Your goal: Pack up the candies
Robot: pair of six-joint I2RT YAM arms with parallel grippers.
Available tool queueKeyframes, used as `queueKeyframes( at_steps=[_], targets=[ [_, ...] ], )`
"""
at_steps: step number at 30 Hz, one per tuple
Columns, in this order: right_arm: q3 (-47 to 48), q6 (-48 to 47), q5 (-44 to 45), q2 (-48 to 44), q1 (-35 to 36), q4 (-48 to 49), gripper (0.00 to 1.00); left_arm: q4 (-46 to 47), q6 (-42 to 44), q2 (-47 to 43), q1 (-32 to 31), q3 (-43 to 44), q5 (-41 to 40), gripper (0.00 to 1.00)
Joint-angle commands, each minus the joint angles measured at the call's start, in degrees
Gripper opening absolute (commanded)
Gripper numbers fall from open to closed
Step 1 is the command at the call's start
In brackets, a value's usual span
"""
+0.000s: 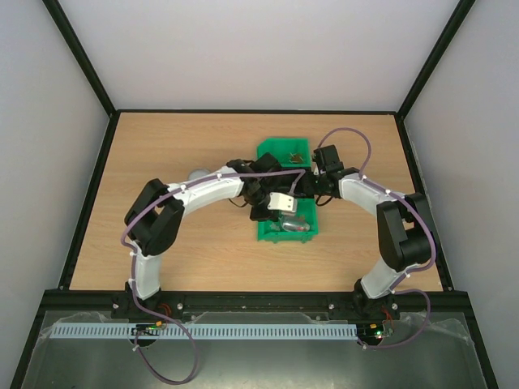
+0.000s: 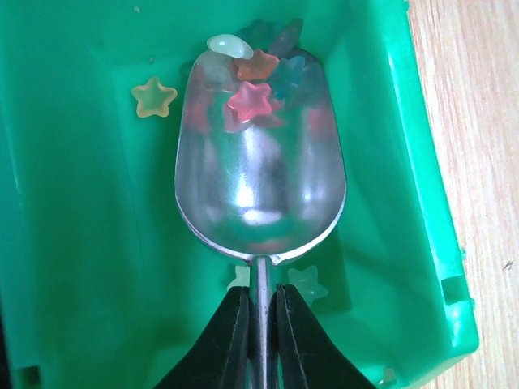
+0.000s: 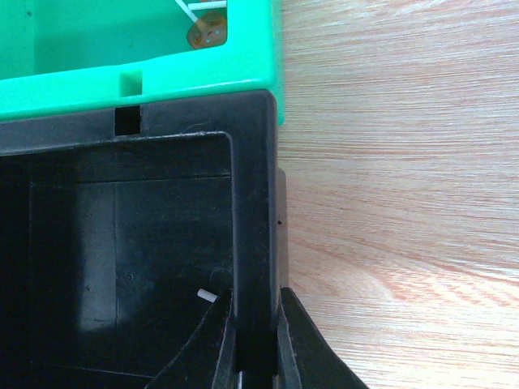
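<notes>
My left gripper [image 2: 261,312] is shut on the handle of a metal scoop [image 2: 259,186]. The scoop lies inside the near green bin [image 2: 405,162]. Several star-shaped candies [image 2: 251,97], red, orange and pale, sit at the scoop's far tip. A yellow star [image 2: 154,97] and a pale star [image 2: 308,284] lie loose on the bin floor. My right gripper [image 3: 257,344] is shut on the right wall of a black bin [image 3: 122,243]. A brown candy [image 3: 207,31] lies in the far green bin [image 3: 162,73]. From above, both grippers [image 1: 272,207] [image 1: 312,186] meet over the bins.
The bins stand in a row at the table's middle: far green bin [image 1: 272,148], black bin mostly hidden by the arms, near green bin [image 1: 272,233]. A small white piece [image 3: 208,296] lies in the black bin. Bare wood [image 3: 405,203] lies right of the bins.
</notes>
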Motion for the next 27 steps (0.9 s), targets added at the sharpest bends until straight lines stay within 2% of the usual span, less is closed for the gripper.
queueKeyframes(
  at_steps=[1, 5, 9, 13, 16, 27],
  targets=[
    [-0.61, 3.63, -1.37, 0.55, 0.14, -0.58, 0.01, 5.61, -5.14, 2.17, 2.25, -8.94, 6.46, 0.02],
    [-0.72, 2.62, -1.90, 0.23, 0.13, -0.48, 0.01, 18.12, -8.04, -3.05, 6.31, -17.53, 15.41, 0.02],
    [-1.50, 0.59, -3.78, -0.81, 0.04, -0.24, 0.01, 25.82, -9.02, -7.01, 7.93, -22.98, 18.79, 0.02],
    [-2.56, -1.69, -5.22, -2.05, -0.11, 0.28, 0.01, 33.55, -14.76, -9.49, 9.99, -27.05, 23.93, 0.02],
    [-3.02, -3.54, -5.80, -2.96, -0.37, 0.30, 0.01, 37.98, -17.80, -11.26, 10.85, -29.42, 24.94, 0.02],
    [-3.35, -6.00, -6.69, -3.82, -2.04, -0.47, 0.01, 42.22, -22.65, -16.50, 12.02, -33.53, 24.29, 0.02]
  ],
)
